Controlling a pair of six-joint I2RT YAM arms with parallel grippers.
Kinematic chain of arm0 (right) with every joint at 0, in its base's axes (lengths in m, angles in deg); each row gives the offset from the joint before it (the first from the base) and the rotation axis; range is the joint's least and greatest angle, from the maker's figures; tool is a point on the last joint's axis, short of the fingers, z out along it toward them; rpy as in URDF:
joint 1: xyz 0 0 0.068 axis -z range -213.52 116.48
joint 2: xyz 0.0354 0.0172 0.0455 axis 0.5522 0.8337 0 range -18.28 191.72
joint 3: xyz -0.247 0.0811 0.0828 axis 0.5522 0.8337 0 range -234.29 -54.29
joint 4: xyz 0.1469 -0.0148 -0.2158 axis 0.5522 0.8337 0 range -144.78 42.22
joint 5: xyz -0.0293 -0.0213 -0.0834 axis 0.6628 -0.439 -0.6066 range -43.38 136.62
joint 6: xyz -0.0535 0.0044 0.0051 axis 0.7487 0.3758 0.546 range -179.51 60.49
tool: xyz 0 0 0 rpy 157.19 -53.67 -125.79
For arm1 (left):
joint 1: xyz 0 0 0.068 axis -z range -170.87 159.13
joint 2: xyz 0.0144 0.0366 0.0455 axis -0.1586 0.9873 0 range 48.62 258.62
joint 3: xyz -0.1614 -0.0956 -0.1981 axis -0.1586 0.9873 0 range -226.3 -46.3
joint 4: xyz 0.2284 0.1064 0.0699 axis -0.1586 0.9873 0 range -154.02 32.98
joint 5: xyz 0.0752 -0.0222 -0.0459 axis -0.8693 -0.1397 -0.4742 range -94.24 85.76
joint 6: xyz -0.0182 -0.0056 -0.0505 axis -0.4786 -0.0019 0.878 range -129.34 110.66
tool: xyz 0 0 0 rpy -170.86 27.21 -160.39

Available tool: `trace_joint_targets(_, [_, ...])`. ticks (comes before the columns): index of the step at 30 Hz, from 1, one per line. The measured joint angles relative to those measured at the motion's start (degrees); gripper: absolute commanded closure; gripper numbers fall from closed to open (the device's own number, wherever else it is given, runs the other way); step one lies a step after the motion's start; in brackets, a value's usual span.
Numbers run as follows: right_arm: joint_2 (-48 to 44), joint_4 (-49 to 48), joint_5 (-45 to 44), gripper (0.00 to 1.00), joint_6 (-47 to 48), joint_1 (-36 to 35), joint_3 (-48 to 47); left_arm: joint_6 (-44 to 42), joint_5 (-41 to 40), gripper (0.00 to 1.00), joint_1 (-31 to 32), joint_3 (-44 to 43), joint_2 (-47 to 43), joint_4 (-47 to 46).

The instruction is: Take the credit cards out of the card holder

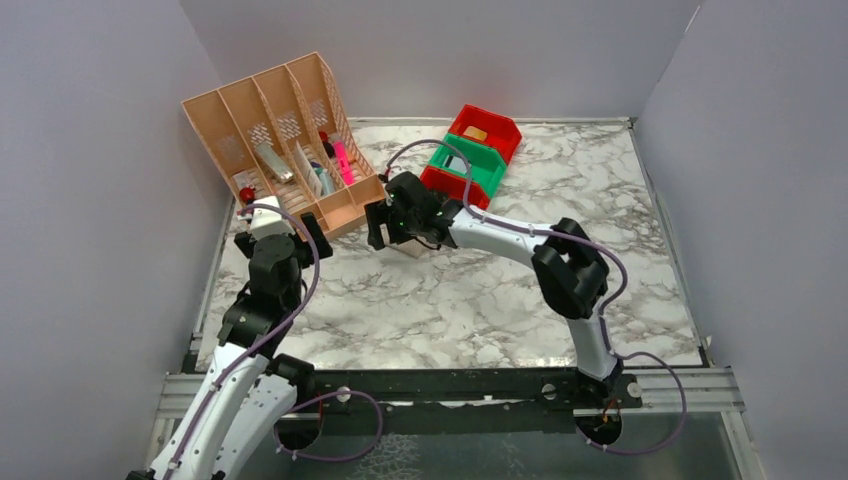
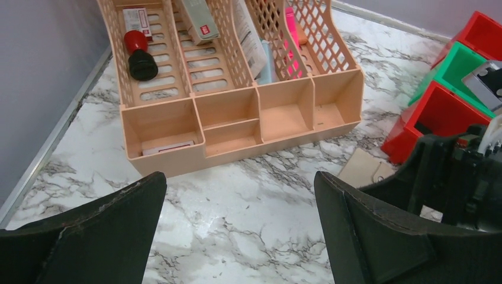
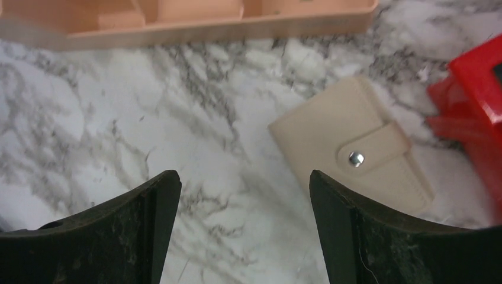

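The card holder (image 3: 349, 151) lies flat on the marble table, tan side up and closed, its flap held by the round snap (image 3: 356, 158). No cards show. My right gripper (image 3: 244, 180) is open and empty just above the table; the holder is ahead and to the right, and its near edge passes behind the right fingertip (image 3: 331, 195). In the top view the right gripper (image 1: 380, 228) covers most of the holder. In the left wrist view a corner of the holder (image 2: 364, 167) shows beside the right gripper. My left gripper (image 2: 240, 180) is open and empty, left of the holder (image 1: 282, 230).
A peach desk organiser (image 1: 290, 150) with pens and small items stands just beyond both grippers (image 2: 237, 118). Stacked red and green bins (image 1: 472, 160) sit right of the holder; a red bin (image 3: 473, 100) is close to its right edge. Grey walls enclose the table.
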Motion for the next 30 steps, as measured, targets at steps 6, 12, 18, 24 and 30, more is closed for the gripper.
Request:
trace_joint_targets(6, [10.8, 3.4, -9.6, 0.15, 4.3, 0.0, -13.8, 1.2, 2.0, 0.01, -4.8, 0.0, 2.2, -0.1])
trace_joint_targets(12, [17.5, 5.6, -16.1, 0.17, 7.2, 0.0, -17.4, 1.4, 4.5, 0.01, -5.9, 0.0, 3.9, -0.1])
trace_joint_targets(18, [10.5, 1.3, -17.4, 0.18, 7.2, -0.7, -4.2, 1.4, 5.1, 0.01, -6.2, 0.0, 3.5, -0.2])
trace_joint_targets(24, [-3.4, 0.6, -18.2, 0.18, 1.4, -1.6, 15.6, 1.4, 6.3, 0.01, -6.8, 0.0, 5.0, -0.4])
trace_joint_targets(30, [-20.6, 2.5, -18.8, 0.18, -8.0, -1.9, 36.2, 1.4, 7.8, 0.01, -7.1, 0.0, 6.5, -0.4])
